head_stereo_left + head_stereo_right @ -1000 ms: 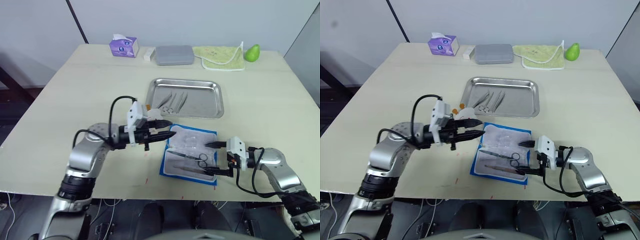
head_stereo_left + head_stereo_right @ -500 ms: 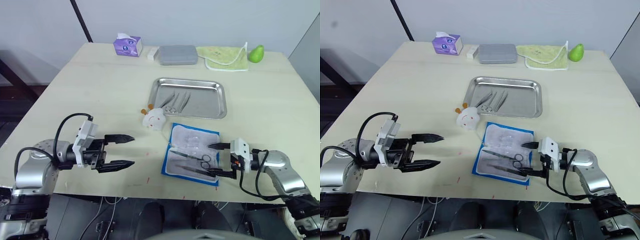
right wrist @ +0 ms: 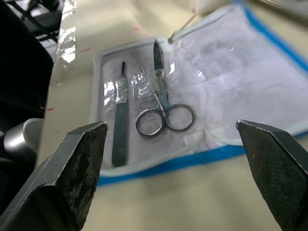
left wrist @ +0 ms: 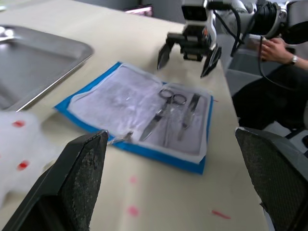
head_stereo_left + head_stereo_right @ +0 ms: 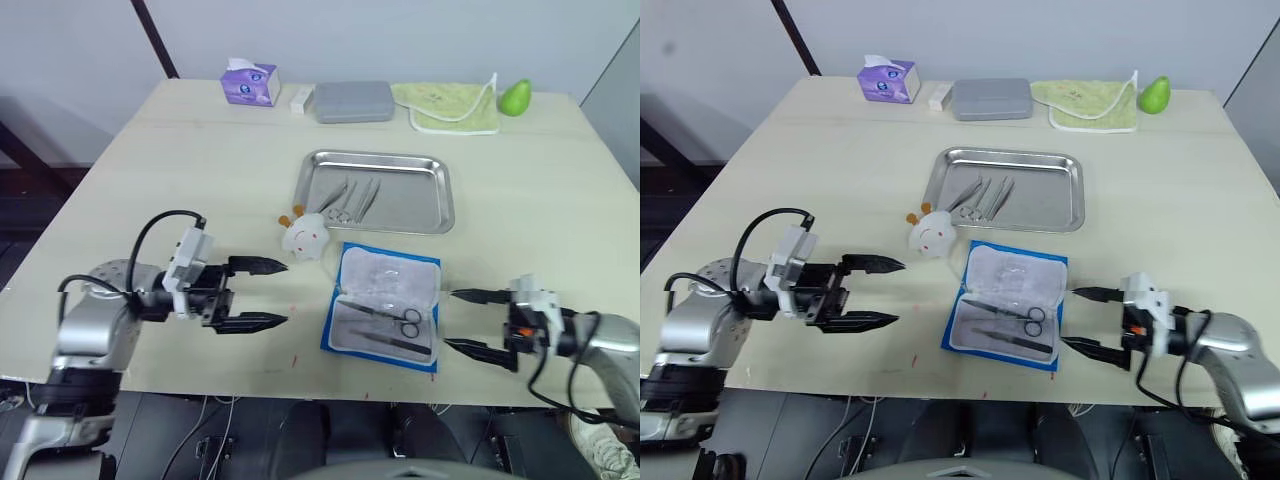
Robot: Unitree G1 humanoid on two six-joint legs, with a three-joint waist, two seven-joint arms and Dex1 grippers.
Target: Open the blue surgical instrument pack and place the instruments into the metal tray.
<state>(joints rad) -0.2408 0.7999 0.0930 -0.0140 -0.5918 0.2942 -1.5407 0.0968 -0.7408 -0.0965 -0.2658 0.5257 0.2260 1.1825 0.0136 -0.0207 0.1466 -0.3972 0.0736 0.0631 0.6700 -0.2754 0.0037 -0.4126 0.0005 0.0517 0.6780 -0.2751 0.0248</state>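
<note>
The blue surgical instrument pack (image 5: 385,308) lies open and flat on the table, pale lining up. Scissors (image 3: 162,103) and a straight tool (image 3: 120,126) rest in its near half. Behind it sits the metal tray (image 5: 412,208) with three slim instruments (image 5: 350,200) inside. My left gripper (image 5: 274,293) hovers open to the left of the pack, fingers pointing toward it, holding nothing. My right gripper (image 5: 452,319) stands open just off the pack's right edge, also with nothing in it.
A white crumpled toy with red dots (image 5: 305,237) lies between tray and left gripper. Along the far edge stand a purple tissue box (image 5: 250,82), a grey case (image 5: 352,102), a green cloth (image 5: 455,108) and a green pear (image 5: 515,97). A person's hand (image 4: 274,48) is beyond the table.
My left gripper opened and drew back to the left. My right gripper pulled back to the right, off the pack's edge.
</note>
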